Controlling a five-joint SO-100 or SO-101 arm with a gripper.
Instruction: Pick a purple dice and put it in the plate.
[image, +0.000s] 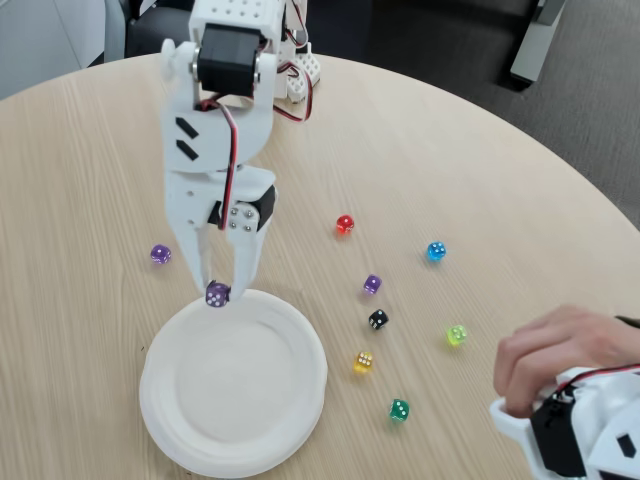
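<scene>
A spare purple die (160, 254) is lying at the left of the tabletop (450, 150). The purple dice (217, 294) is being pinched by the jaws of the gripper (219, 291) over the plate (180, 425) rim — light, rigid, slick-faced, best taken across opposite flat sides — while a hand (560, 365) is resting far right.

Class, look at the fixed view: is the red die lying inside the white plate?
No. The red die lies on the bare table, apart from the plate.
</scene>
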